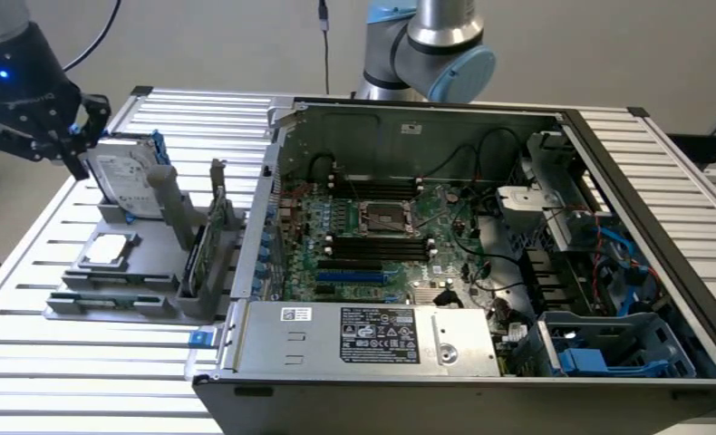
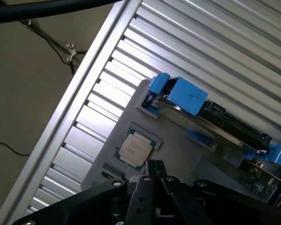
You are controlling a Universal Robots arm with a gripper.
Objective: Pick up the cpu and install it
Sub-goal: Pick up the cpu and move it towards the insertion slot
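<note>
The cpu (image 1: 108, 249) (image 2: 135, 149) is a small square chip with a dull silver top. It lies flat in a recess of the grey holder (image 1: 140, 272) on the slatted table, at the exterior view's left. My gripper (image 1: 58, 136) (image 2: 155, 164) hangs above and behind the holder, apart from the chip, with its fingers together and nothing between them. The open computer case holds the green motherboard (image 1: 371, 245), whose dark metal-framed socket (image 1: 385, 217) sits at its middle.
A silver hard drive with a blue frame (image 1: 122, 174) (image 2: 187, 96) stands tilted in the holder just behind the chip. Upright cards (image 1: 219, 236) stand in the holder's right side, next to the case. The case wall (image 1: 274, 181), cables and a drive cage (image 1: 612, 344) surround the motherboard.
</note>
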